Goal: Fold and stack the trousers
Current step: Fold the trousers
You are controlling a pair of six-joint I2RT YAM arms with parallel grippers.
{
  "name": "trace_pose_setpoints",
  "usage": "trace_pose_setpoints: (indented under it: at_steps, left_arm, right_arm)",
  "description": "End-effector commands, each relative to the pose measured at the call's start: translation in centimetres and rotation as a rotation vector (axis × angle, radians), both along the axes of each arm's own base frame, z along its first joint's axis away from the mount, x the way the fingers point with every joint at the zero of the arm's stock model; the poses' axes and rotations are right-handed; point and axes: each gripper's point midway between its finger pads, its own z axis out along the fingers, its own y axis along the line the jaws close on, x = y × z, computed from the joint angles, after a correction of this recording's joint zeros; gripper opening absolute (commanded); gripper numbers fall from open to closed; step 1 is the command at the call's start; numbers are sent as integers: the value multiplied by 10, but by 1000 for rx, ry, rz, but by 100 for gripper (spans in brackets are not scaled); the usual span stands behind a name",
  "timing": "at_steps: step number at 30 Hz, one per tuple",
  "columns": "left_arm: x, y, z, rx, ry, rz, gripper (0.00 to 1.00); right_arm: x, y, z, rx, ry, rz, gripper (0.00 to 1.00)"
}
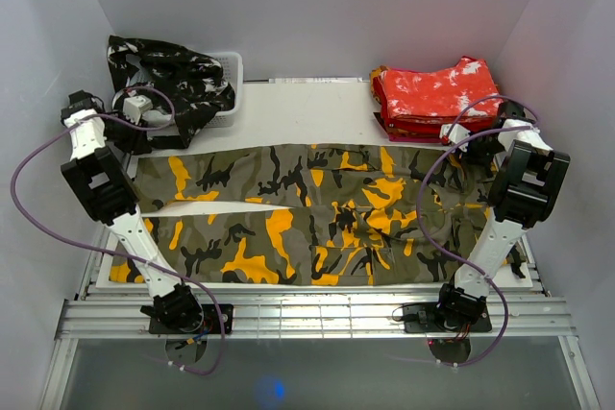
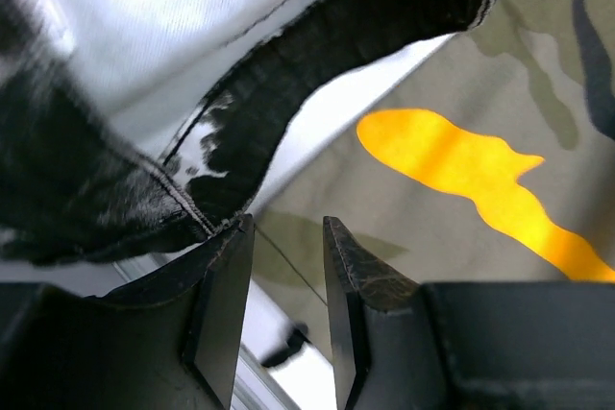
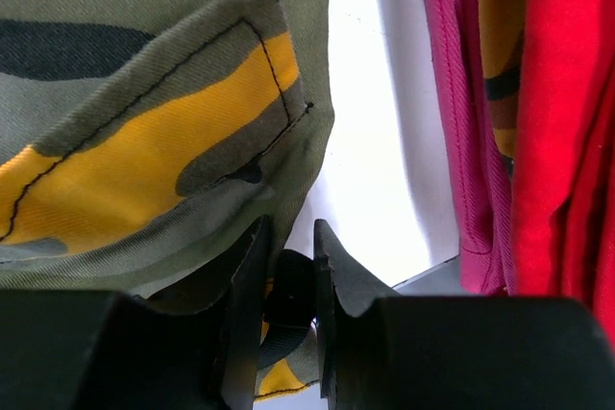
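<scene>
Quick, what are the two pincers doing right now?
Left pincer: open, holding nothing.
Right pincer: closed on the olive trousers.

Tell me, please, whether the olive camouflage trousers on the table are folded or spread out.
Spread out: the olive trousers lie full length across the table, legs side by side.

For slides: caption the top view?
Olive trousers spread flat on table; red stack far right, black pair far left.
</scene>
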Motion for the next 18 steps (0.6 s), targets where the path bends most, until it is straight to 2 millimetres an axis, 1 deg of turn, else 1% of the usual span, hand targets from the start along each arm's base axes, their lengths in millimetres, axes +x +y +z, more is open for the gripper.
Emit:
trace_pose_setpoints:
  at_steps: [1, 2, 5, 11, 14, 16, 17, 18]
  left_arm:
    - [20, -6, 0, 17, -109, -106, 46]
    - [21, -7, -3, 28, -110, -122, 46]
    - [20, -1, -16, 70, -98, -159, 45]
    - [1, 1, -40, 80, -25, -221, 46]
    - [-8, 3, -55, 88, 19, -228, 46]
    - [-10, 6, -63, 97, 40, -226, 44]
    - [-10, 5, -66, 97, 48, -226, 39]
    - [-10, 7, -67, 107, 51, -230, 32]
  right_arm:
    - [0, 7, 19, -3, -29, 36, 8]
    - [0, 6, 20, -8, -27, 35, 8]
    - [1, 6, 21, -11, -23, 32, 8]
    - [-2, 4, 21, -21, -9, 21, 8]
    - [-3, 3, 20, -24, -6, 18, 8]
    - [-4, 3, 19, -25, -3, 18, 8]
    - [-4, 4, 19, -26, -2, 19, 8]
    - [-4, 3, 20, -29, -3, 18, 8]
